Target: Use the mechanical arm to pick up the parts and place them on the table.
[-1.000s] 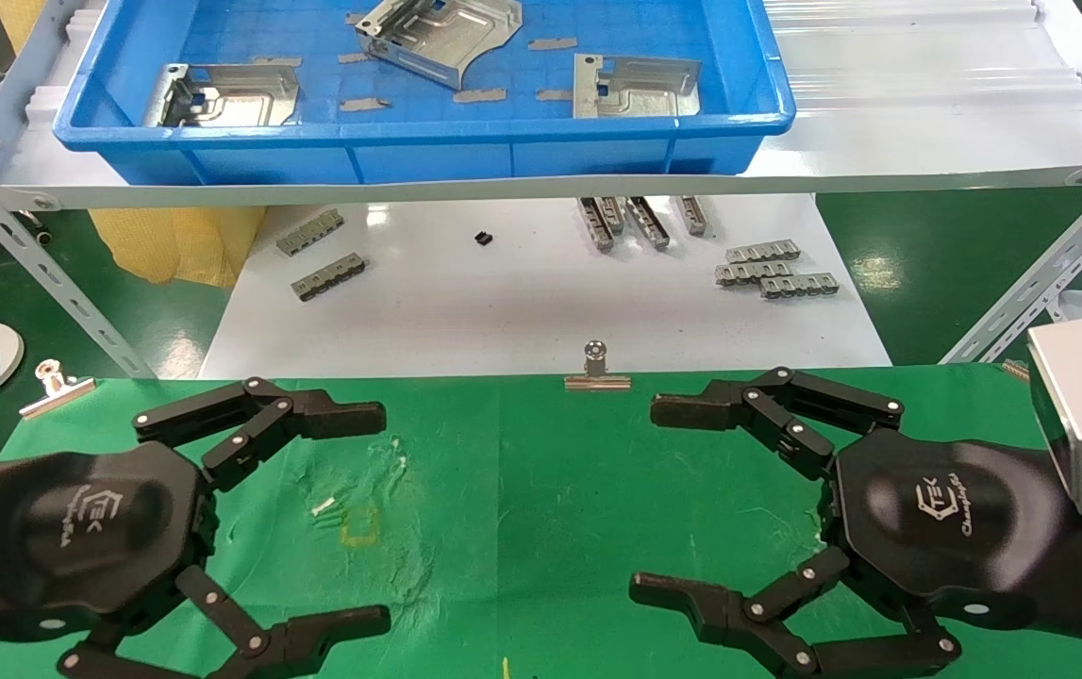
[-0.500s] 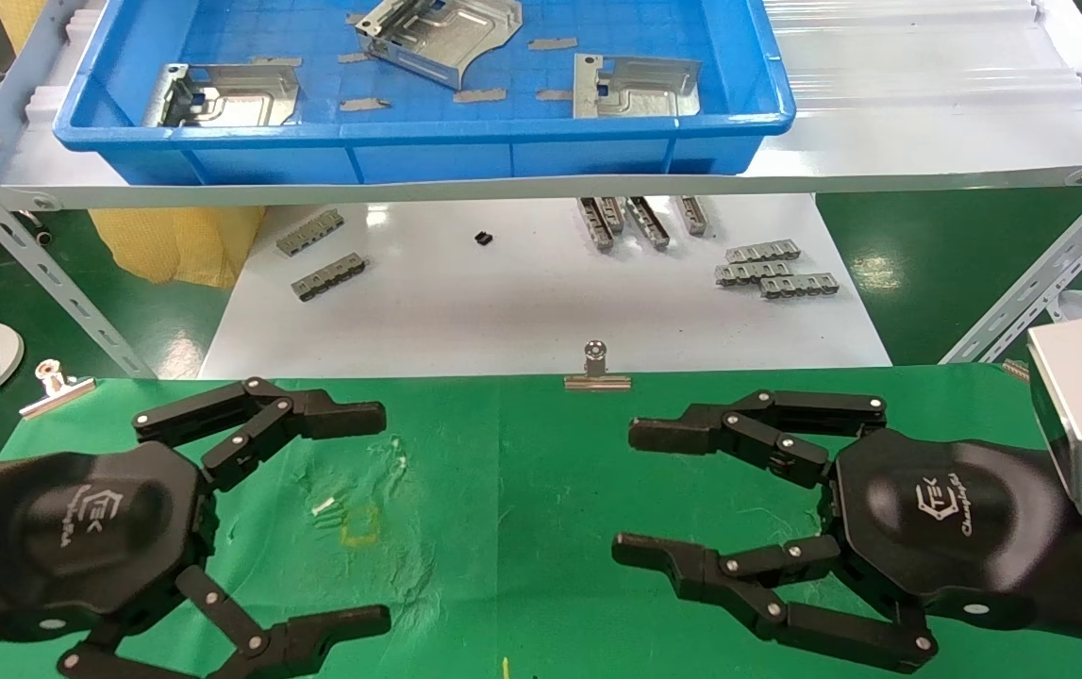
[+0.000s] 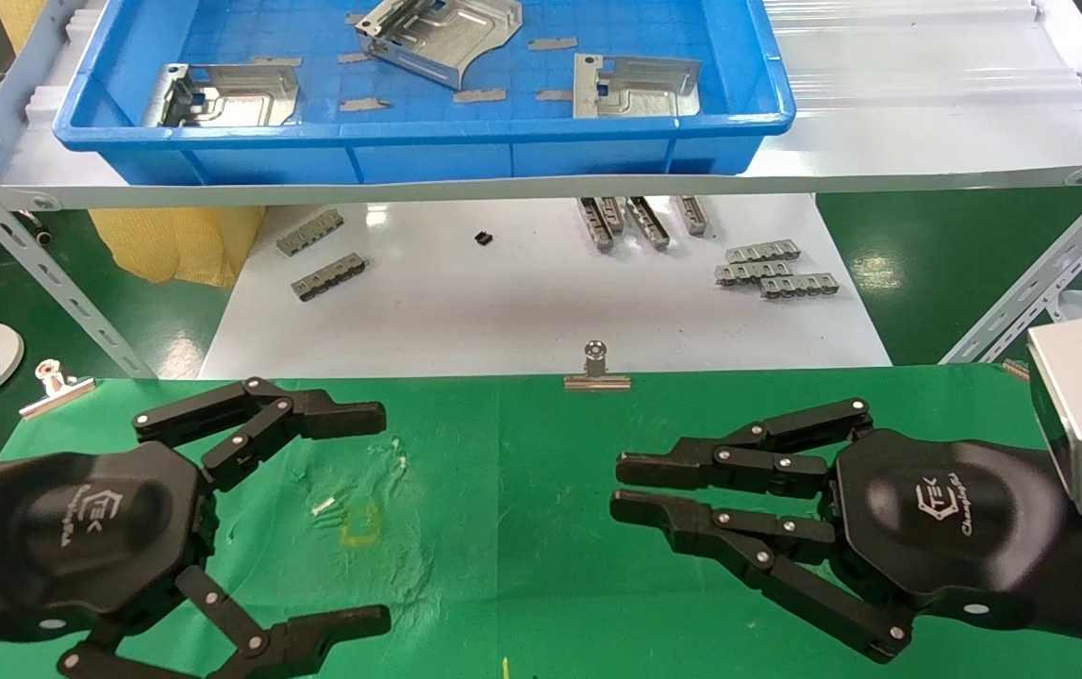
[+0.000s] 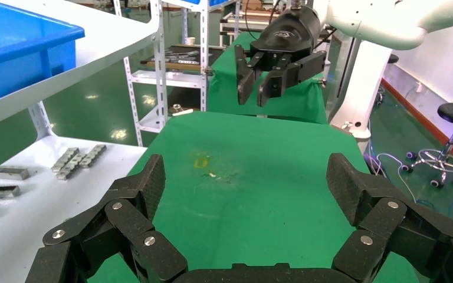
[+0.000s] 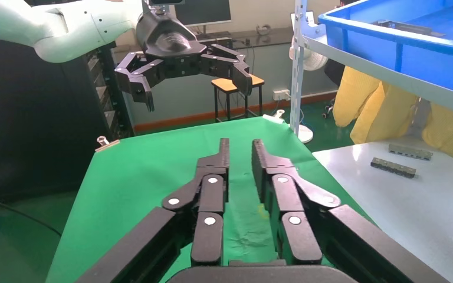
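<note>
Your right tool (image 3: pixel 618 483) is nearly closed and empty over the table (image 3: pixel 522 528); parts (image 3: pixel 635 85) lie far ahead in the tray (image 3: pixel 427 141). Left tool (image 3: pixel 380 514) waits open.

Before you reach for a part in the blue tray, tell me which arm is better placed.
Left, probably. The left gripper hangs open over the table, ready to close on a part. The right gripper is nearly shut on nothing. Both sit about equally far from the blue tray.
</note>
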